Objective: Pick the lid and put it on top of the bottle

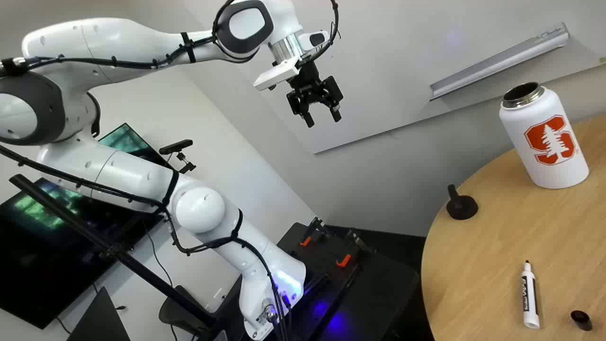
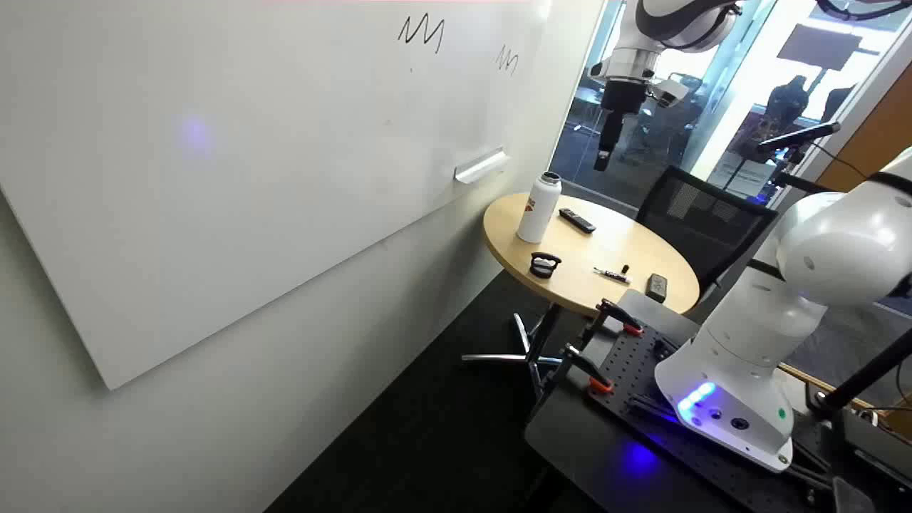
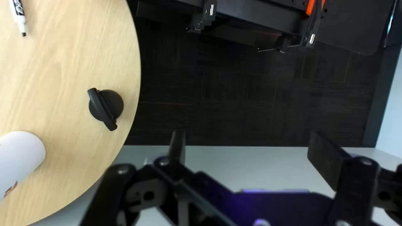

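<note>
Nearest in your wrist view, the black two-fingered gripper has its fingers spread wide apart with nothing between them; it hangs high and well apart from everything on the round, pale wood-topped table. Next out is the piece you want: the small black round lid with an arched handle, lying handle up just inside the table's edge, on the right-hand side as the wrist view shows it. Your move turns on this relation: the lid is to the left of both fingers and beyond their tips, while the gap between the fingertips looks onto dark floor, not wood. So you would likely bring the gripper sideways in over that edge, then down. The handle's long axis slants steeply from upper left to lower right there, mostly across the line the fingers close along, so a small wrist turn should let them pinch it squarely. Mind the edge, since a nudge might send the lid off it. Farther, by the edge facing the big pale whiteboard, the large white cylindrical bottle with an orange-red logo stands upright, its mouth uncovered, near the lid but apart from it. Farther still, away from that edge, lie the slim white marker and a small loose black pen cap.
</note>
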Robot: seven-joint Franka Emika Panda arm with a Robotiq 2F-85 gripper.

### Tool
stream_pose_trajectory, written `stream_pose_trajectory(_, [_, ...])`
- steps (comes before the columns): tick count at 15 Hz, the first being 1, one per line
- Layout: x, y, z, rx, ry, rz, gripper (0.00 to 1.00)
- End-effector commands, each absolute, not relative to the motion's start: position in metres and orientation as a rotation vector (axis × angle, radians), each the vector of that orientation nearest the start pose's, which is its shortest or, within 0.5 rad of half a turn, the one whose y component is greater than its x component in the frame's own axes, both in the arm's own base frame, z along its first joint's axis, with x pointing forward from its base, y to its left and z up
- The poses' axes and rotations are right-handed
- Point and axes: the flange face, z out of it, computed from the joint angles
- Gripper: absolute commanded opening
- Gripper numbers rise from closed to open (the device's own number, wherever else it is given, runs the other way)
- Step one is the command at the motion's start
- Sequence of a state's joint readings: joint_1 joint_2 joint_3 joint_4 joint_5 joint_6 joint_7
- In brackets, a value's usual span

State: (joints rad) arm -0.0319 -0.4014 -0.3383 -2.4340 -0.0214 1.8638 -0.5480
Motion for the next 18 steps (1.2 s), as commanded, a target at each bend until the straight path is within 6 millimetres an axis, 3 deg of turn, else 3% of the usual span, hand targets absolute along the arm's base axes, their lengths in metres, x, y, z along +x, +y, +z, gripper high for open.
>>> stream_pose_trajectory(1, [0.375, -0.150, 0.430, -2.937, -0.329, 0.183, 1.00])
stream_pose_trajectory(6, [0.378, -0.187, 0.385, -2.966, -0.298, 0.195, 1.00])
stream_pose_trajectory(11, [0.391, -0.242, 0.327, -3.199, -0.246, 0.143, 1.00])
stream_pose_trajectory(12, [0.384, -0.226, 0.346, -3.132, -0.270, 0.132, 1.00])
stream_pose_trajectory(14, [0.385, -0.231, 0.332, -3.137, -0.264, 0.161, 1.00])
stream_pose_trajectory(18, [0.386, -0.230, 0.339, -3.141, -0.270, 0.140, 1.00])
